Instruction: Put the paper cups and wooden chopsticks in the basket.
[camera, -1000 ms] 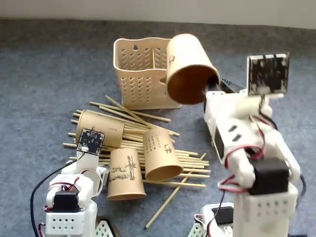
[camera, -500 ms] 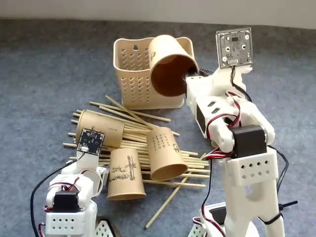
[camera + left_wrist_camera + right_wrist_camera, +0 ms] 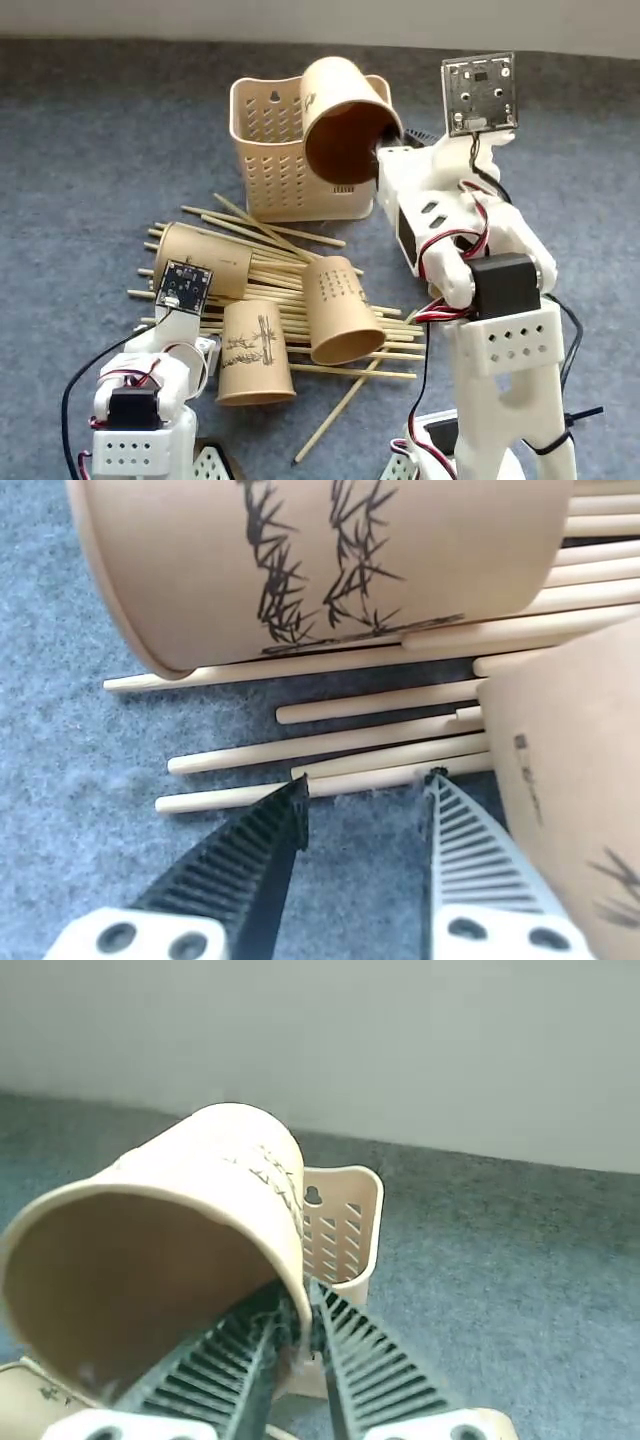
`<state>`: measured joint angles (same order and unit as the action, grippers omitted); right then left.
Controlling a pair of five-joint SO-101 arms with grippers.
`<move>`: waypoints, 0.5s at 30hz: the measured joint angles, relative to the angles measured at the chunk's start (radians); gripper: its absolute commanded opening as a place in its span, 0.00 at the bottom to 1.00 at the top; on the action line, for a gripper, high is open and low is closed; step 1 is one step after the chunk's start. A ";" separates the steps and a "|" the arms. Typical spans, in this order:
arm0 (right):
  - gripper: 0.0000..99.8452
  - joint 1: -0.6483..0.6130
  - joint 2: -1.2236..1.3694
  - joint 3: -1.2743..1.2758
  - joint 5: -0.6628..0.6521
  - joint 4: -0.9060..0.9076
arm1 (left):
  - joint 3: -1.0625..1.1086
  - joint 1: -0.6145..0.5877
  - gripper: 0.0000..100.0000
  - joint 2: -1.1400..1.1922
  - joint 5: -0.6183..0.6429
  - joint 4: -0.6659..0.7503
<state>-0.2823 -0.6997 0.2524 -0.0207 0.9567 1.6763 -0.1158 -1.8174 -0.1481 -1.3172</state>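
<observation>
My right gripper (image 3: 297, 1312) is shut on the rim of a tan paper cup (image 3: 345, 120), which hangs on its side above the right rim of the cream slotted basket (image 3: 275, 160); the right wrist view has the same paper cup (image 3: 170, 1270) in front of the basket (image 3: 340, 1225). Three more paper cups lie on the chopstick pile: one on the left (image 3: 205, 258), one in the middle (image 3: 252, 352), one to the right (image 3: 340, 312). My left gripper (image 3: 365, 792) stands open over wooden chopsticks (image 3: 340, 742), between a cup with bamboo print (image 3: 320, 560) and another cup (image 3: 570, 770).
Wooden chopsticks (image 3: 300, 270) are strewn over the grey carpet (image 3: 90, 160) in front of the basket, one lying loose (image 3: 345, 405) near the arm bases. A pale wall (image 3: 400, 1050) runs behind the basket.
The right arm swung left and forward with the cup, bringing it from right of the basket to over its right rim. The left arm has not moved.
</observation>
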 measured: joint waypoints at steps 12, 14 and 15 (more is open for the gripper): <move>0.01 0.043 0.018 0.038 0.000 -0.052 | 0.000 0.000 0.19 0.000 0.000 0.000; 0.01 0.043 0.054 0.040 0.000 -0.052 | 0.000 0.000 0.19 0.000 0.000 0.000; 0.01 0.043 0.074 0.040 0.000 -0.052 | 0.000 0.000 0.19 0.000 0.000 0.000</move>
<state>-0.2394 -0.6260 0.2923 -0.0207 0.9045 1.6763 -0.1158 -1.8174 -0.1481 -1.3172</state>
